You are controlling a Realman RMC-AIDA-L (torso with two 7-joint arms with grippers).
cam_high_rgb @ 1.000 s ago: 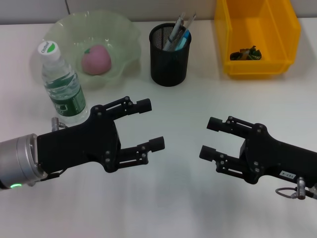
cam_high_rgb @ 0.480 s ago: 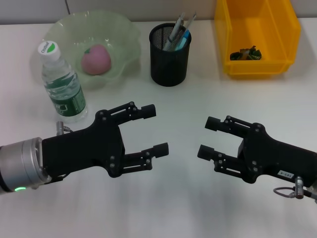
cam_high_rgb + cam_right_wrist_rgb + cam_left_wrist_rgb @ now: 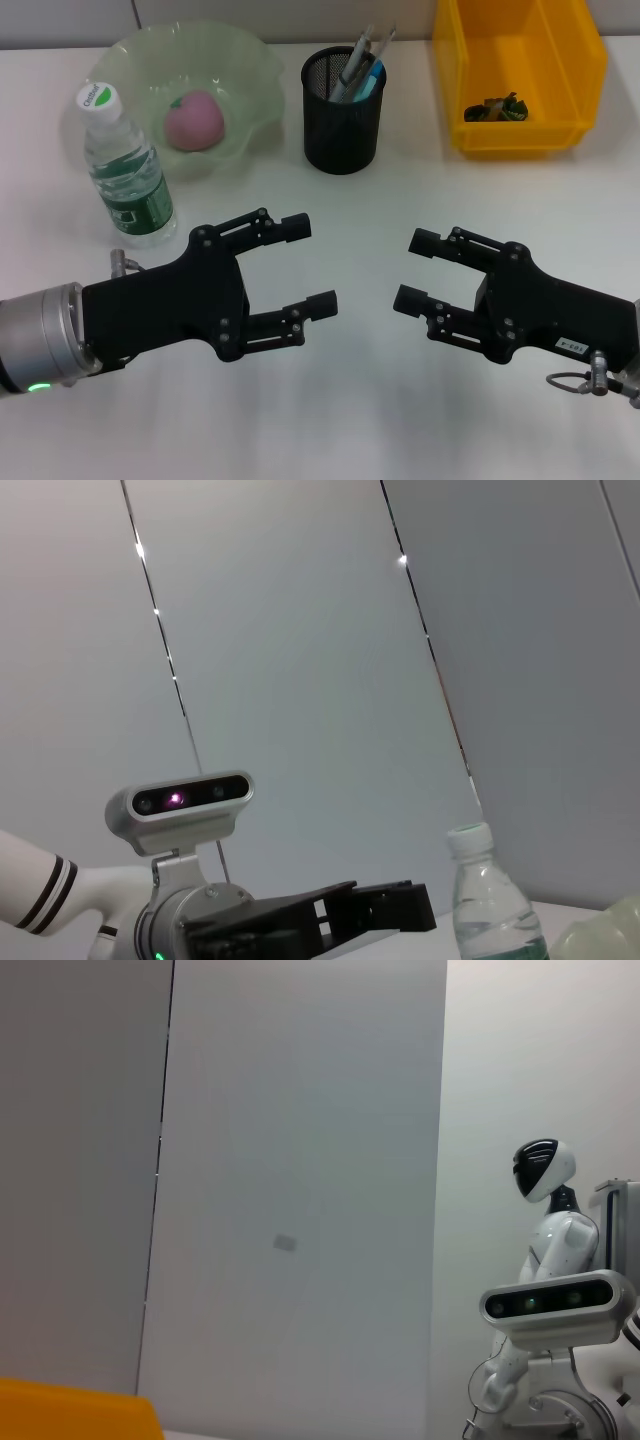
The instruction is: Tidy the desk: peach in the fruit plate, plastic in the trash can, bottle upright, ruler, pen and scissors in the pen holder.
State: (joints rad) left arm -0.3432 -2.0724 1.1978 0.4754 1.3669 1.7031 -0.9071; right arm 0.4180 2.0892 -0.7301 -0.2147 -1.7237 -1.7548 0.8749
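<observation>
Desk (image 3: 340, 400) items look already sorted from my seat. I go from big to small: the yellow trash can (image 3: 520, 70) in the upper right holds the plastic (image 3: 497, 108), the fruit plate (image 3: 185, 85) in the upper left holds the peach (image 3: 195, 122), the bottle (image 3: 125, 170) stands upright beside it, and the pen holder (image 3: 343, 110) at top centre has the pens inside. In the last second the left gripper (image 3: 305, 265) drifted a little toward centre and the right gripper (image 3: 415, 270) crept left; both have fingers apart, empty. I judge the task nearly finished.
</observation>
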